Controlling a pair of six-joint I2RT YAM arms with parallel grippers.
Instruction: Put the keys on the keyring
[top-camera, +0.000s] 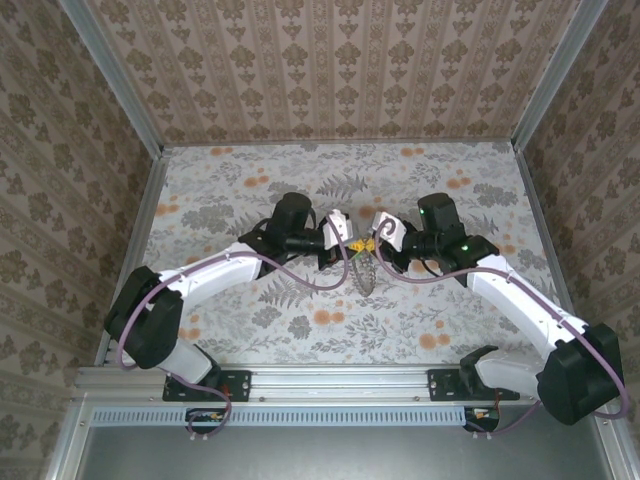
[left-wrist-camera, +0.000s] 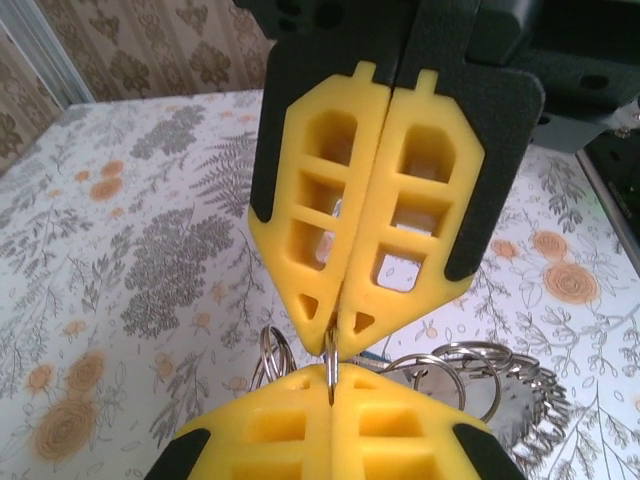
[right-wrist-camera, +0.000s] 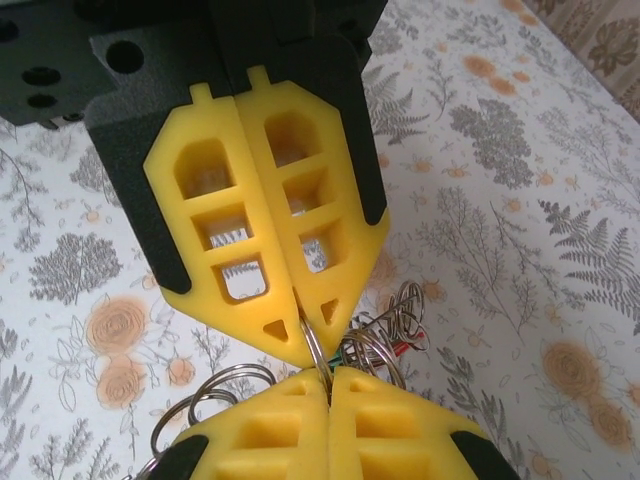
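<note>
My two grippers meet tip to tip above the middle of the table, left gripper (top-camera: 352, 245) and right gripper (top-camera: 369, 243). Both are shut on the same thin silvery keyring (left-wrist-camera: 329, 360), which shows edge-on between the yellow fingertips. In the left wrist view my left gripper (left-wrist-camera: 331, 380) is at the bottom and the right arm's fingers (left-wrist-camera: 300, 250) above it. The right wrist view has my right gripper (right-wrist-camera: 331, 378) pinching the keyring (right-wrist-camera: 314, 346). Green and red slivers of the keys (right-wrist-camera: 392, 349) show among small rings; the rest of the keys is hidden.
A tangle of small split rings (top-camera: 365, 276) hangs below the grippers, just above the flowered tabletop (top-camera: 240, 190). More loose rings (left-wrist-camera: 462, 366) dangle to the side. Metal rails (top-camera: 140, 230) and patterned walls close in the table on three sides.
</note>
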